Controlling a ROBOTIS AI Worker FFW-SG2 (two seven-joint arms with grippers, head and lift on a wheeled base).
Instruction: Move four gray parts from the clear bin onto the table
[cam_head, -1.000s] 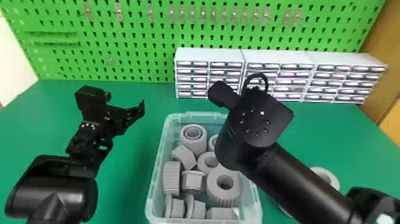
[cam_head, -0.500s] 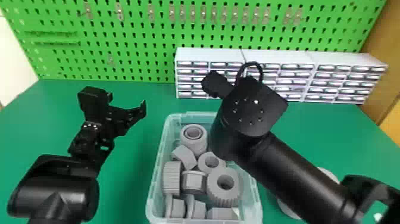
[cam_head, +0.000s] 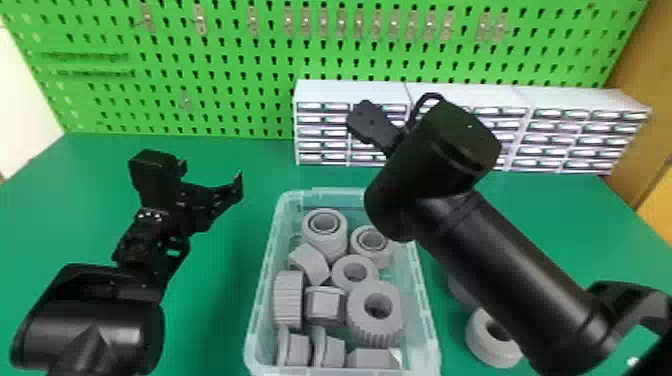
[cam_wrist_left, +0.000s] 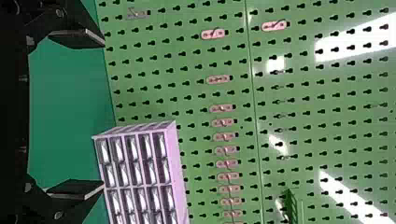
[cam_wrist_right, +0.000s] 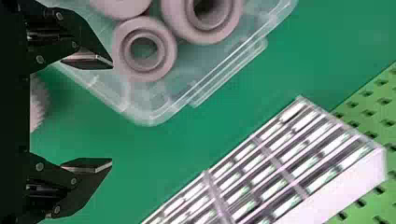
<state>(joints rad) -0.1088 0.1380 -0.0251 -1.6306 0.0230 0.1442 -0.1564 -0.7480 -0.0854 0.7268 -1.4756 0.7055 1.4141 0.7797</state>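
Note:
The clear bin (cam_head: 431, 320) holds several gray parts, among them a ribbed ring (cam_head: 361, 320) and an upright collar (cam_head: 325, 240) at its back left corner. My right arm's gripper (cam_head: 372, 122) is over the bin's back right side, its fingertips hidden behind the wrist. In the right wrist view my right gripper (cam_wrist_right: 112, 114) is open with nothing held, one finger beside a gray ring (cam_wrist_right: 144, 49) in the bin's corner. Two gray parts lie on the table right of the bin, one a ring (cam_head: 487, 345). My left gripper (cam_head: 212, 187) waits left of the bin; its own view shows the gripper (cam_wrist_left: 103, 114) open, holding nothing.
White drawer units (cam_head: 470, 95) stand along the back of the green table (cam_head: 220, 300), before a green pegboard (cam_head: 225, 65). The right forearm (cam_head: 515, 280) passes above the bin's right wall and the table parts.
My right arm has shifted farther back over the bin's back right corner, and its wrist has turned slightly. The left arm has barely moved. Nothing has been gripped or released.

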